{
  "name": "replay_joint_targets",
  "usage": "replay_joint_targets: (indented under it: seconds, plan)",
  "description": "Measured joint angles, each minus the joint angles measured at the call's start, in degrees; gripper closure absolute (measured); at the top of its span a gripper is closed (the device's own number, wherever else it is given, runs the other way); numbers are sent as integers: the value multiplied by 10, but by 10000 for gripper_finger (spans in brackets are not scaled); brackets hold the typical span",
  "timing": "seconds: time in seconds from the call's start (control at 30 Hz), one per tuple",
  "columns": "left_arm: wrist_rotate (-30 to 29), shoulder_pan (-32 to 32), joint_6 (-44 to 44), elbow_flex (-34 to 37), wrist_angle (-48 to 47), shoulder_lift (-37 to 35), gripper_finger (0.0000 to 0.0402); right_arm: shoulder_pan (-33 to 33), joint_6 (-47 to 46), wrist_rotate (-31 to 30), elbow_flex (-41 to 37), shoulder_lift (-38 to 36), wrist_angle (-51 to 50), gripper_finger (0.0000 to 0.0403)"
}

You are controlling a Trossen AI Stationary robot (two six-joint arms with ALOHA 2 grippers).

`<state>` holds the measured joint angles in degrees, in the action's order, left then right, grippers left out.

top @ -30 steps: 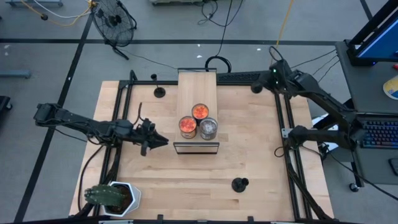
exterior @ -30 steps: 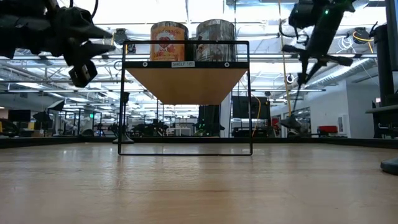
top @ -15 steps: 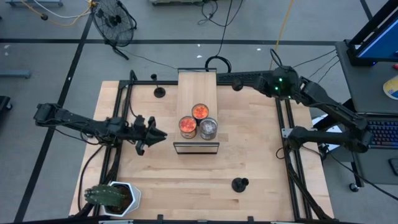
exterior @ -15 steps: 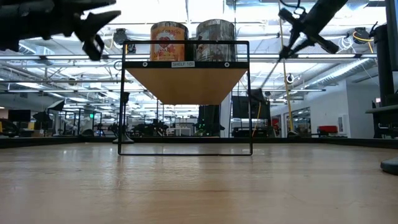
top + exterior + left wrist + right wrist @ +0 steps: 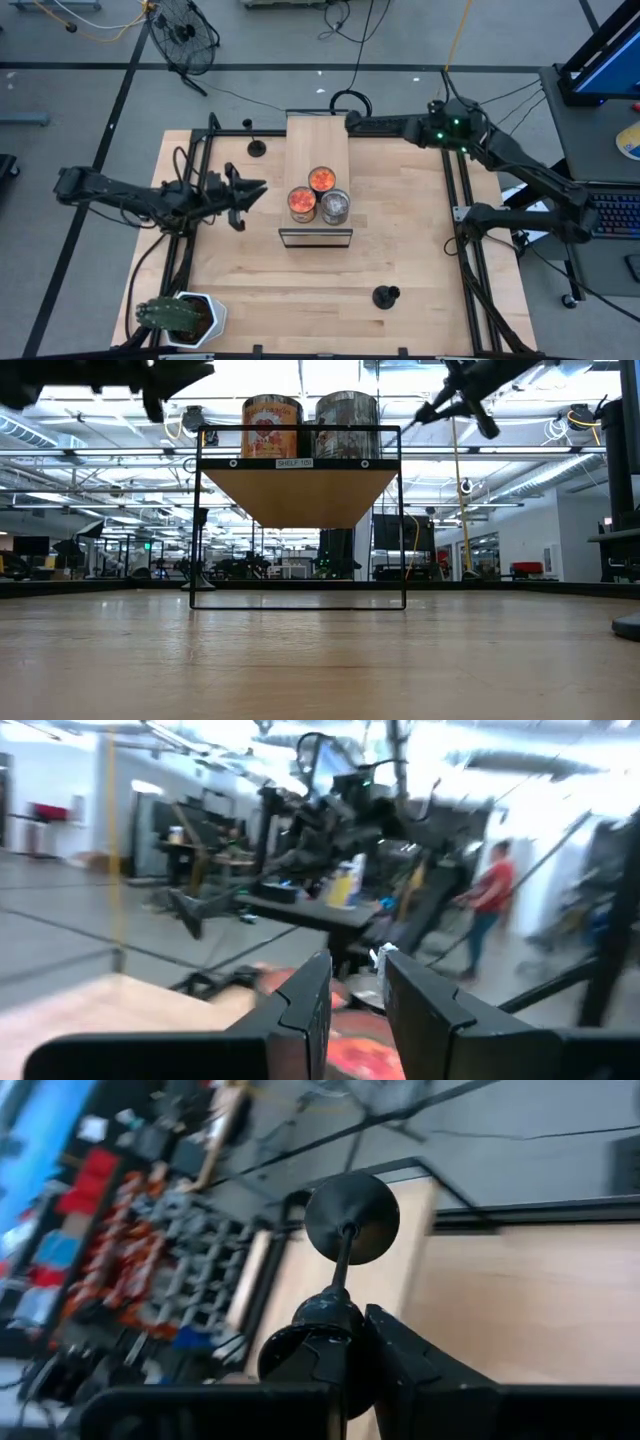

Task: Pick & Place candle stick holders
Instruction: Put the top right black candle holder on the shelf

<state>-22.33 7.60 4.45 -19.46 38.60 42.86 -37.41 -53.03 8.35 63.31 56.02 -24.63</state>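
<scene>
Worktop (image 5: 400, 250) carries a shelf (image 5: 317, 150) with three jars (image 5: 320, 196). Right tool (image 5: 345, 1342) is clamped on a candle stick holder (image 5: 350, 1215), apparently above the shelf's back end. Left tool (image 5: 355, 982), fingers apart and empty, hangs left of the jars. Two more holders (image 5: 386, 296) stand on the worktop.

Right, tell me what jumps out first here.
The wooden shelf at the table's middle carries three jars. The right gripper, raised above the table's far edge by the shelf, is shut on a black candle holder. Two more holders stand on the table, one far-left, one near-right.
</scene>
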Motion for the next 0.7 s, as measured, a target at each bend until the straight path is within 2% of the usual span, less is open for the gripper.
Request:
replay_joint_targets:
  seconds: [0.13,0.23,0.47,0.7]
  plan:
    - [-31,-22,-26,-79,-136,3,309,0,12,42,0,21,44,390]
    - [-56,-39,-39,-132,-198,14,309,0,17,67,0,39,79,390]
    - [-77,-62,-98,-226,-232,70,309,0,17,134,2,88,187,390]
    - [-79,-92,-138,-297,-284,130,309,13,52,174,90,154,173,391]
